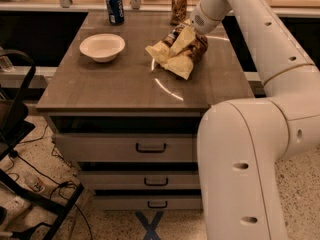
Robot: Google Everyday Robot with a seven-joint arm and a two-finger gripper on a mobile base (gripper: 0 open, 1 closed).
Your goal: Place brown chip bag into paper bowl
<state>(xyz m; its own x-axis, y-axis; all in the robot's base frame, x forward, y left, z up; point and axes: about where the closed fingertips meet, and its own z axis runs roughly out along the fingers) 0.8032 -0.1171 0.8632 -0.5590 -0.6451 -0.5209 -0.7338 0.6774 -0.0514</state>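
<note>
Bag (177, 51) crumpled on desk (115, 86), right of centre, far end raised | bowl (102, 47) well apart, to its left | gripper (190, 29) at bag's raised end; jaws have just shut | two cans (114, 6) behind.

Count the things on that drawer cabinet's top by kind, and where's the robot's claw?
Drink cans: 2 (blue can, brown can)
Paper bowl: 1
Brown chip bag: 1
Total: 4
The gripper is at the bag's upper end.
</note>
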